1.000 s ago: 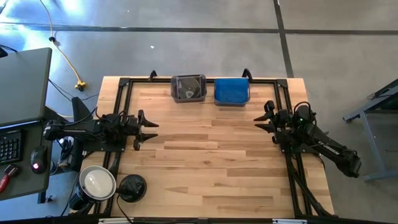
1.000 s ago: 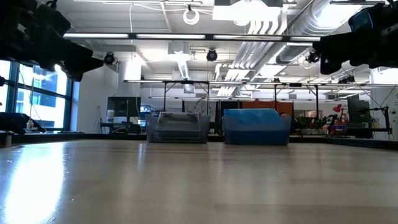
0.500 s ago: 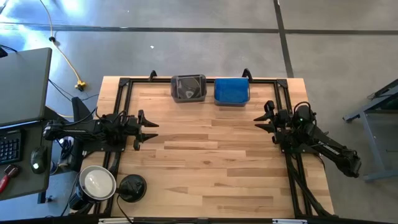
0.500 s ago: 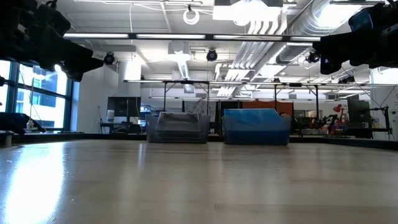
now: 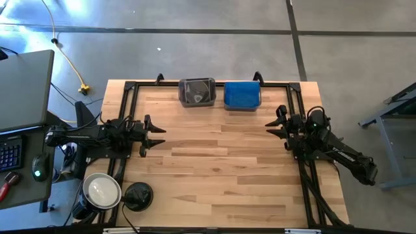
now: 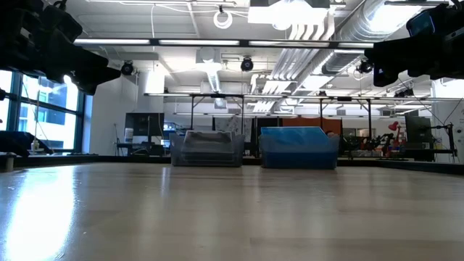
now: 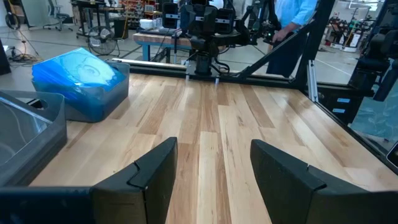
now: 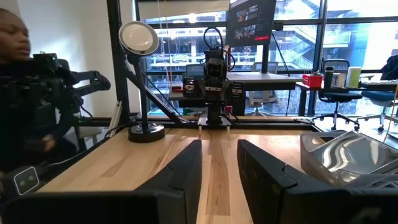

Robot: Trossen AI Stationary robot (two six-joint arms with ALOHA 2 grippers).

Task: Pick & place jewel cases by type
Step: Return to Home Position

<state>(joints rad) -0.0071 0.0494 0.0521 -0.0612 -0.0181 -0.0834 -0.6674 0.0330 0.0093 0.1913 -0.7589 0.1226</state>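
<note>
Two smoky tubs stand side by side at the table's far edge. The left tub holds dark and clear jewel cases with shiny discs. The right tub holds blue jewel cases. My left gripper hovers level at the table's left edge, open, with nothing between its fingers. My right gripper hovers at the right edge, angled toward the table's middle. It is open by a narrower gap and holds nothing.
A black frame rail runs around the wooden tabletop. A round lamp with a black disc base stands at the near left corner. A person is beyond the table's right side. Bare wood lies between the arms.
</note>
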